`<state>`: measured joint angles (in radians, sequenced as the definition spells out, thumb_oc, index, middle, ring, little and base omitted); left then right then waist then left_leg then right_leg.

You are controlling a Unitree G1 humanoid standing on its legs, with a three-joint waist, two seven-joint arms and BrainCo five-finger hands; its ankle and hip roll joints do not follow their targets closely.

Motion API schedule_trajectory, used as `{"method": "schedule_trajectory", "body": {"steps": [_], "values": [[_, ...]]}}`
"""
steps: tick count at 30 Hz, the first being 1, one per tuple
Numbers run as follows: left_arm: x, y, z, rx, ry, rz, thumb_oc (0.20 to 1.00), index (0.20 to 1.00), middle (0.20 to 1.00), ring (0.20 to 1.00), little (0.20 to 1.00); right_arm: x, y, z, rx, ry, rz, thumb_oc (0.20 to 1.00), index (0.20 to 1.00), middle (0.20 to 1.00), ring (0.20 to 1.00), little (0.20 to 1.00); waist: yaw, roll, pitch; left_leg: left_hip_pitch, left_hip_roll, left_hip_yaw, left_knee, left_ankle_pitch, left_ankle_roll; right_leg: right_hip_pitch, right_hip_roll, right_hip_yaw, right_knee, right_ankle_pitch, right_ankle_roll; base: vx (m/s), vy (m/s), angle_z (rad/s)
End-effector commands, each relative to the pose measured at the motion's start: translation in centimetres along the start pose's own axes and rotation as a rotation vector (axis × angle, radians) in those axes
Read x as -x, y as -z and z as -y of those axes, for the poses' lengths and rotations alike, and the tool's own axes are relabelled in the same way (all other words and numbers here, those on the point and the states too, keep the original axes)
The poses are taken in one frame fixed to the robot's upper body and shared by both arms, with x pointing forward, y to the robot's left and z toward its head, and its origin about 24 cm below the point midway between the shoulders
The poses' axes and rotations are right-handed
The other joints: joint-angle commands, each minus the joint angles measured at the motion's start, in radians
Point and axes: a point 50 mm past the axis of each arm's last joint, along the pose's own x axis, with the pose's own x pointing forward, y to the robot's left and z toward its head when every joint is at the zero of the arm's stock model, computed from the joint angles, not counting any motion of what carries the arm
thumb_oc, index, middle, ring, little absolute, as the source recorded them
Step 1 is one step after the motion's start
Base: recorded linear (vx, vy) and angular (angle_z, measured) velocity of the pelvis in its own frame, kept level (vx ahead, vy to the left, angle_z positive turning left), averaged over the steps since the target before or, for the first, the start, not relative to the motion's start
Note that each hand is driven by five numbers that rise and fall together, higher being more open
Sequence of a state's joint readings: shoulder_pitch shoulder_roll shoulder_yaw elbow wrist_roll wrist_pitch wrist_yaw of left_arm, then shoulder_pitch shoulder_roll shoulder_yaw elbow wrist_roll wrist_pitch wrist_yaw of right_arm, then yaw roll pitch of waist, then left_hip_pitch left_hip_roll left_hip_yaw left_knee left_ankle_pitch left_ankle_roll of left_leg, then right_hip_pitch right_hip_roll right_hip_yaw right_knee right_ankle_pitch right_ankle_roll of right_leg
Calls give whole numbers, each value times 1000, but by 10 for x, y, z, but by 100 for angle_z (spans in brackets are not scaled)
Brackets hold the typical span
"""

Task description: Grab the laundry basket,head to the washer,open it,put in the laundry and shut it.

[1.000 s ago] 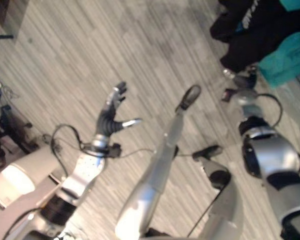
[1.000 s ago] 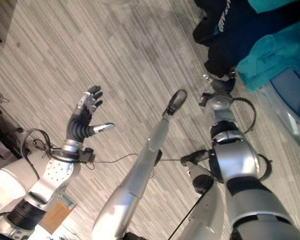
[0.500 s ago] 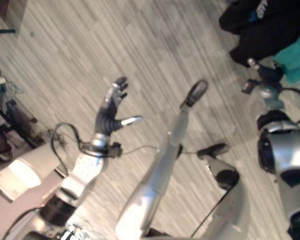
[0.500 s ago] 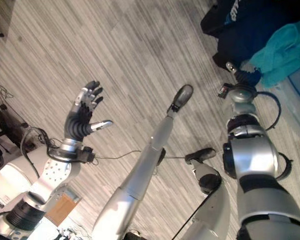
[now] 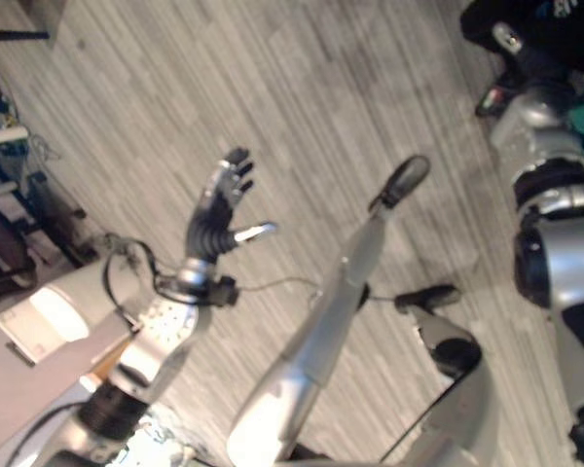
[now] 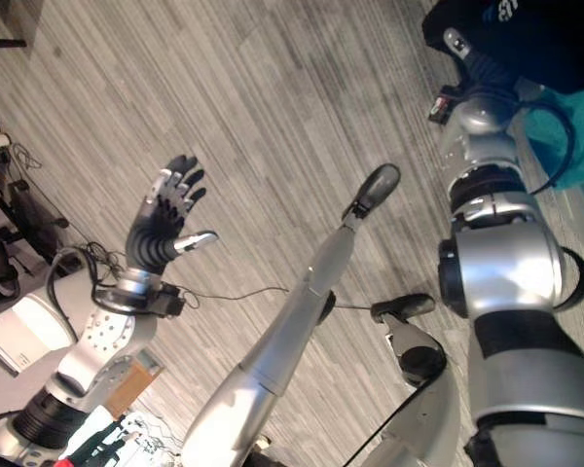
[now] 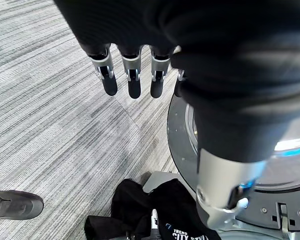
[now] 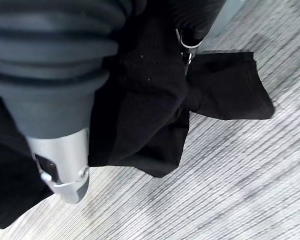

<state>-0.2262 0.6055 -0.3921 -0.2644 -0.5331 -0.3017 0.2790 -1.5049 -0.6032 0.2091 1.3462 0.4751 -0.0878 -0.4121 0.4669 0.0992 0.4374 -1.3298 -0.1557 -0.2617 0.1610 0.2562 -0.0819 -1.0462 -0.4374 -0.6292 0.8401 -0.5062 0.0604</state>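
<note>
Lying beside washer (image 7: 270, 200): black garment (image 8: 155, 115), teal cloth (image 6: 574, 126).

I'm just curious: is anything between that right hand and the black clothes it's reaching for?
Nothing visible is in the way. The right hand is already right at the black garment, which hangs around it above the grey floor.

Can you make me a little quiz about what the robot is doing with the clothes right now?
1. Pick one: the garment at the right hand is A) black, B) red, C) yellow.
2. True or false: the left hand is holding that garment.
3. Fill the gap: the garment hangs above the grey ___.

Key: 1 A. 2 false: it is raised with open fingers, holding nothing. 3 floor.
</note>
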Motion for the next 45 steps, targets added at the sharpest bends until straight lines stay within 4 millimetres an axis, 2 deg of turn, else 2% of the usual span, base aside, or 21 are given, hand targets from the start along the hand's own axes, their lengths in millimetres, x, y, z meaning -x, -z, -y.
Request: {"method": "schedule_trajectory", "body": {"steps": [1,5,6,7,12,18,24,28,33,37,42,45], "values": [[5,1,3,61,-15,22,1000,1000,1000,1000,1000,-5,-9,19,25,49,92,1000,1000,1000,1000,1000,22,46,-46,-79,3,162,174,-226,50,-18,5,16,-28,76,79,0,0,0],[7,3,1,73,-27,0,1000,1000,1000,1000,1000,-9,-16,33,-28,88,85,1000,1000,1000,1000,1000,19,34,-52,-83,0,159,192,-232,48,-20,1,18,-14,68,72,0,0,0],[7,3,1,73,-27,0,1000,1000,1000,1000,1000,-9,-16,33,-29,88,85,624,624,624,624,624,19,34,-52,-83,0,159,193,-233,48,-20,0,19,-13,67,71,0,0,0],[8,3,-1,72,-31,-2,1000,1000,1000,1000,1000,-10,-16,36,-42,92,78,200,200,200,200,200,17,30,-54,-83,1,160,195,-233,47,-21,1,21,-11,64,68,15,0,3],[10,4,-4,81,-53,-10,1000,1000,1000,1000,1000,-13,-19,48,-85,124,74,200,200,200,200,200,2,19,-56,-81,7,162,211,-238,44,-28,-4,34,4,66,62,6,2,2],[10,5,-4,84,-64,-14,1000,1000,1000,1000,1000,-12,-16,48,-139,136,70,200,200,200,200,200,-17,8,-58,-62,15,172,209,-236,46,-9,-5,43,-6,78,63,-7,-2,-1],[10,6,-7,77,-79,-15,1000,1000,1000,1000,1000,-11,-20,49,-208,159,101,200,200,200,200,200,-28,6,-59,-17,25,170,170,-222,43,28,9,42,-41,87,64,-10,-8,-1],[12,8,-8,79,-90,-22,1000,1000,1000,1000,1000,-8,-21,45,-249,166,127,200,200,200,200,200,-39,-7,-64,30,38,172,132,-208,37,75,25,37,-88,105,70,-34,-19,-4],[10,7,-6,79,-79,-21,1000,1000,1000,1000,1000,-7,-28,52,-328,220,173,200,200,200,200,200,-50,-11,-66,113,60,163,62,-178,21,154,51,23,-168,129,78,-29,-26,-6],[12,10,-7,78,-76,-36,1000,1000,1000,1000,1000,-2,-42,57,-334,276,262,200,200,200,200,200,-60,-21,-80,190,70,159,14,-160,16,217,70,10,-222,150,87,-16,-21,-8],[16,12,-11,64,-91,-61,1000,1000,1000,1000,1000,-3,-51,74,-305,401,283,200,200,200,200,200,-71,-32,-104,253,71,154,-24,-148,14,283,89,-1,-283,169,92,4,-15,-8],[22,14,-16,49,-109,-88,1000,1000,1000,1000,1000,-7,-52,95,-243,486,262,200,200,200,200,200,-77,-38,-123,288,75,158,-41,-146,10,330,97,-4,-329,186,93,14,7,-6]]}}
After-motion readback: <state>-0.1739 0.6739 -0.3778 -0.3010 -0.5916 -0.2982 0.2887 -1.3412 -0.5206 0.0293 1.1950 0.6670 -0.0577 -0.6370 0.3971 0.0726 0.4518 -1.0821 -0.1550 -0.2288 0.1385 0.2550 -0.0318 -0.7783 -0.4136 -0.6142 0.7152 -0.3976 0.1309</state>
